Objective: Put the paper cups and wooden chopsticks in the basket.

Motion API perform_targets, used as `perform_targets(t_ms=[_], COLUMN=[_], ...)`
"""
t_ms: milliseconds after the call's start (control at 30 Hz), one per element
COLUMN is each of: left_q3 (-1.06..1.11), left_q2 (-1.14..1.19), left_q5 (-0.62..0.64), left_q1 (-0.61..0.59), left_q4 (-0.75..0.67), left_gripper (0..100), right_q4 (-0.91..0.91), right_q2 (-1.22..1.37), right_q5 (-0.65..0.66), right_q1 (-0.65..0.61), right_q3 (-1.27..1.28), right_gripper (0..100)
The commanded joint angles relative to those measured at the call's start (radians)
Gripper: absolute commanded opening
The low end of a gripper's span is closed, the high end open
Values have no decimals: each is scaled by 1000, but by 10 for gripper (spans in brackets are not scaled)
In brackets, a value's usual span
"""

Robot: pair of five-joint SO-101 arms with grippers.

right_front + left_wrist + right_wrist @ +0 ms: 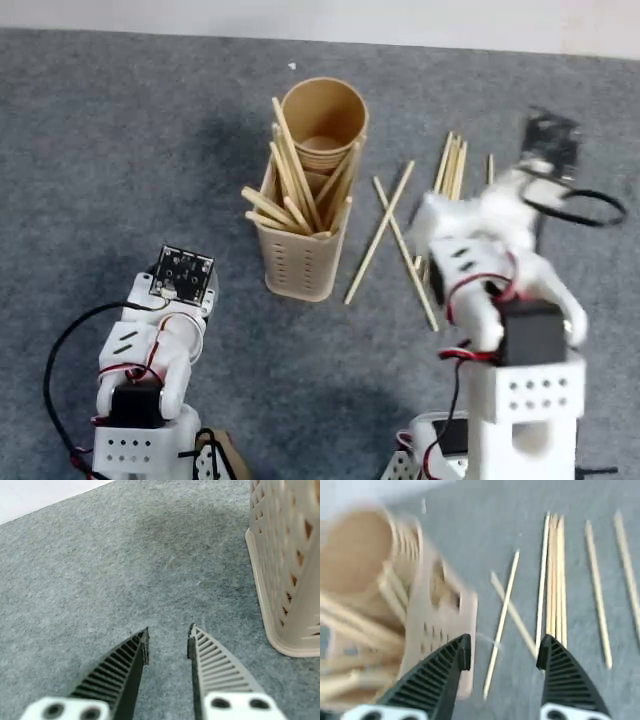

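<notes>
On my left, the left arm (150, 350) sits at the near side of the grey mat (100, 150). Its wrist view gives me the left gripper (169, 628) with fingers a little apart, holding nothing, over bare mat, the basket (290, 580) just beside it. In the middle the basket stands upright, with nested cups (322, 115) in its far end and several chopsticks (290, 190) leaning out of it at angles. Right of the basket, loose chopsticks (385, 230) lie flat on the mat: two crossed near the basket, a bundle (450, 165) side by side farther over, and a few singles. The right arm (500, 290) hangs over these. The right gripper (505, 639) is partly open and empty, above the crossed pair, between the basket and the bundle
</notes>
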Motion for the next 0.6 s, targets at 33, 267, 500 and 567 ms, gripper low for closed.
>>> perform_targets(t_ms=[33, 267, 500, 567], left_q3=[18, 18, 18, 18], left_q2=[-2, -2, -2, -2], left_q5=[-11, -11, -11, -11], left_q1=[15, 15, 15, 15], left_q4=[-18, -18, -17, -17], left_gripper=[160, 161, 161, 161], right_q4=[-153, -357, -366, -366], right_q2=[-85, 35, 516, 621], right_q5=[104, 411, 520, 523], right_q1=[251, 378, 306, 289], right_q3=[18, 160, 44, -18], right_gripper=[221, 217, 217, 217])
